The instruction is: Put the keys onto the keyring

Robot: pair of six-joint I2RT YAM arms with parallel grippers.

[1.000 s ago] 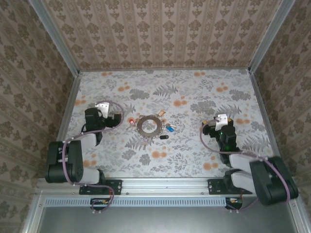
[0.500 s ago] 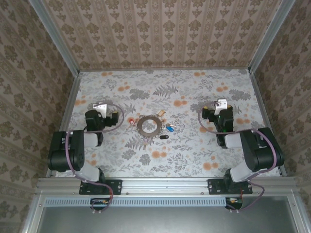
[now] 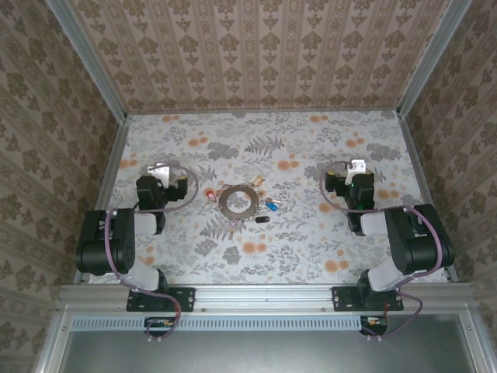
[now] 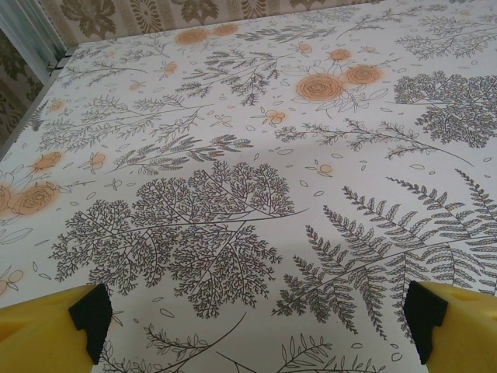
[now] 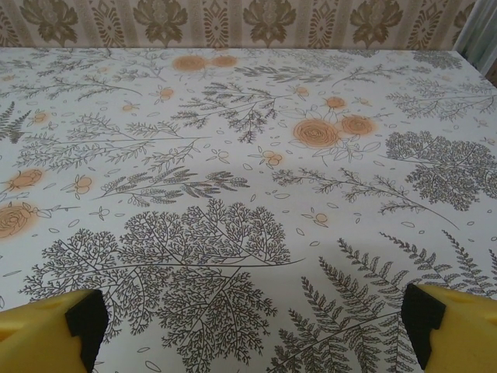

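The keyring (image 3: 237,202), a wide silvery-grey loop, lies flat at the middle of the flowered table. The keys lie loose around it: a red-headed one (image 3: 211,193) at its left, a pale one (image 3: 257,183) at its upper right, a blue-headed one (image 3: 273,205) at its right and a black-headed one (image 3: 262,219) below that. My left gripper (image 3: 167,177) (image 4: 252,334) stands open left of the ring, with only tablecloth between its yellow fingers (image 4: 46,330). My right gripper (image 3: 347,172) (image 5: 248,334) stands open well to the right, fingers (image 5: 458,326) spread over bare cloth.
Patterned walls and aluminium rails (image 3: 109,167) close the table on three sides. Both arms are folded back over their bases (image 3: 159,299) at the near edge. Open cloth lies behind the ring and between each gripper and the keys.
Both arms have moved level over the table: the right one most, its gripper shifting toward the back wall. The keys and the ring have not moved.
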